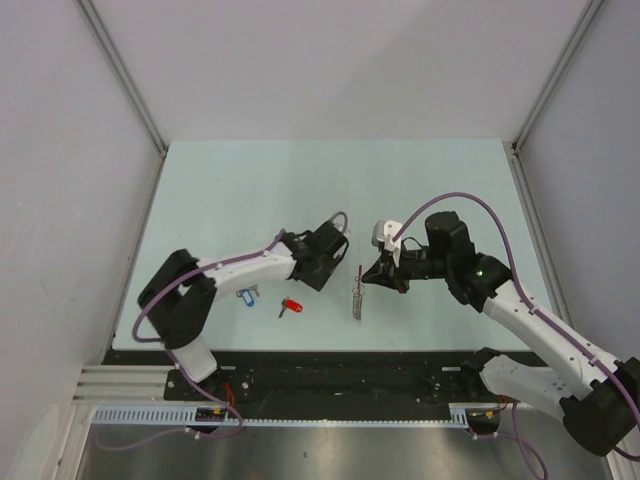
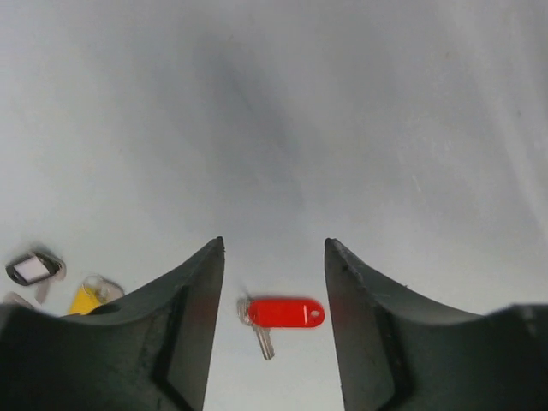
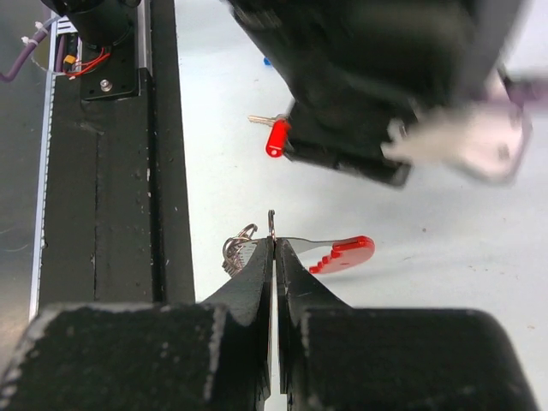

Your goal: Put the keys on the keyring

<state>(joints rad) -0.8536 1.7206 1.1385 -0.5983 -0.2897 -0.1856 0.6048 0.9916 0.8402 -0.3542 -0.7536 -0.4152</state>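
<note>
My right gripper (image 3: 274,240) is shut on the keyring (image 3: 342,253), pinching a thin metal part at its fingertips. The ring's red band sticks out to the right and its grey chain (image 3: 238,248) to the left. In the top view the keyring (image 1: 357,298) hangs from the right gripper (image 1: 373,277) near the table's middle. My left gripper (image 2: 274,244) is open and empty, hovering above a red-headed key (image 2: 287,312) that lies on the table between its fingers. That red key (image 1: 291,306) and a blue key (image 1: 246,296) lie left of the keyring. A yellow key (image 2: 86,298) and a black-framed key (image 2: 32,269) lie further left.
The black base rail (image 3: 111,188) runs along the table's near edge, close to the keyring. The left gripper's body (image 3: 377,77) hangs just beyond the right gripper. Grey walls enclose the pale table (image 1: 300,190).
</note>
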